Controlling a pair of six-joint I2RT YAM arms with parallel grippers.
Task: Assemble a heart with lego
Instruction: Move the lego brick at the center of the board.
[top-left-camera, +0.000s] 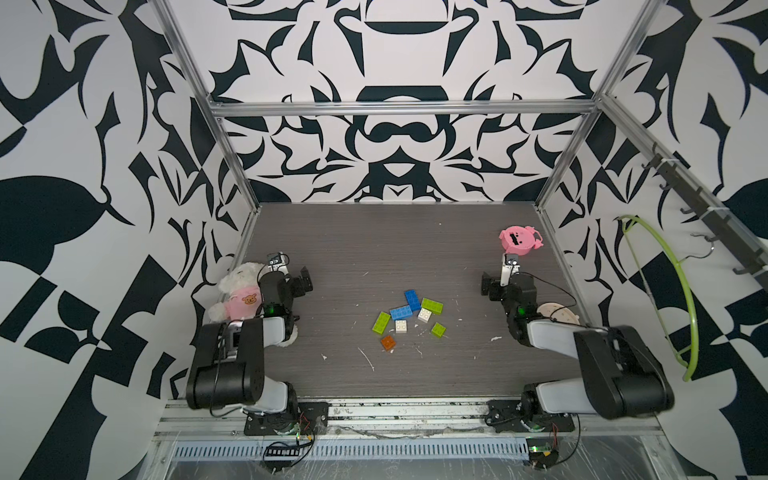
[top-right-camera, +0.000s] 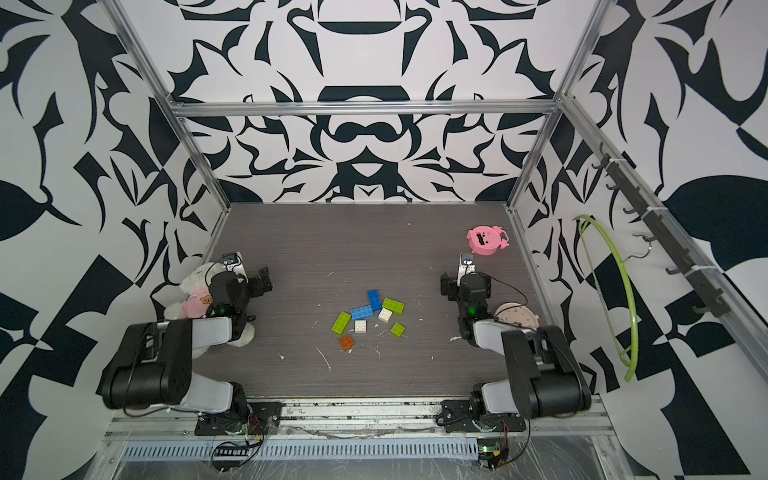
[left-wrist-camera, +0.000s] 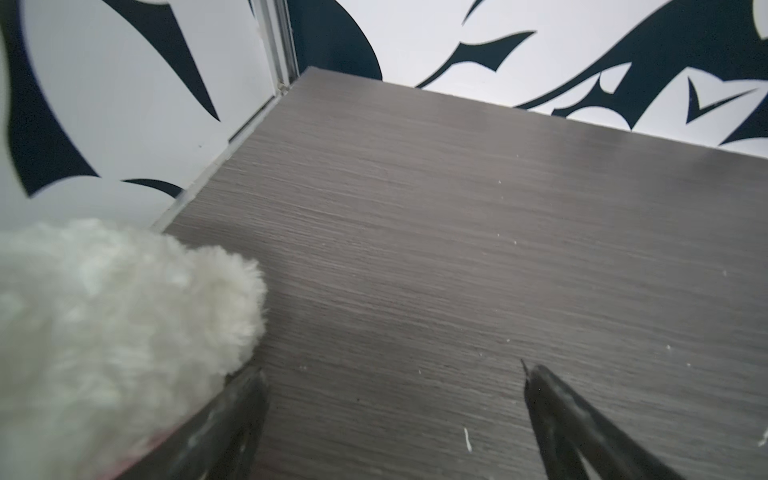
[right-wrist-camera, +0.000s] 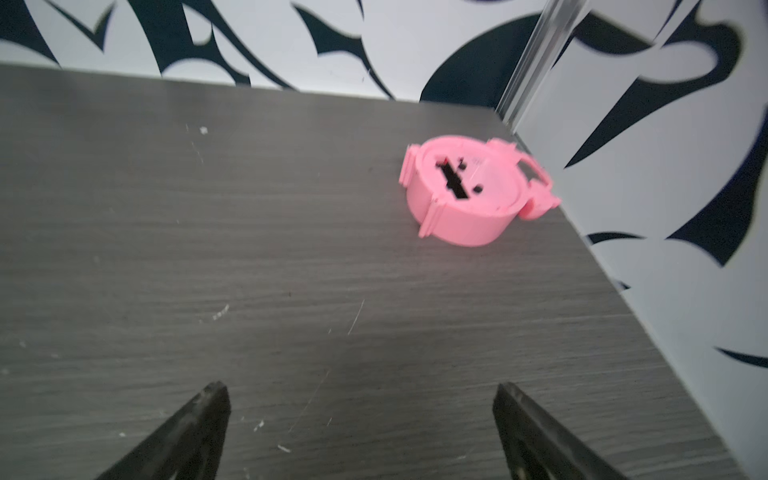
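Well apart from the pink round plastic toy (top-left-camera: 519, 240), toward the middle of the tabletop (top-left-camera: 374, 232), lay the lego (top-left-camera: 401, 312): eight loose studded plastic bricks, blue, lime, white, orange. Apparently none stacked, so no heart yet. Right claw (right-wrist-camera: 361, 386) sat near the toy, jaws spread wide, empty. Left claw (left-wrist-camera: 390, 370), beyond the bricks from the toy and beside a white plush animal (left-wrist-camera: 104, 324), was equally wide, empty. Judgement: start with an oblong blue brick, pinch across its narrow width, brace the base with the other claw.
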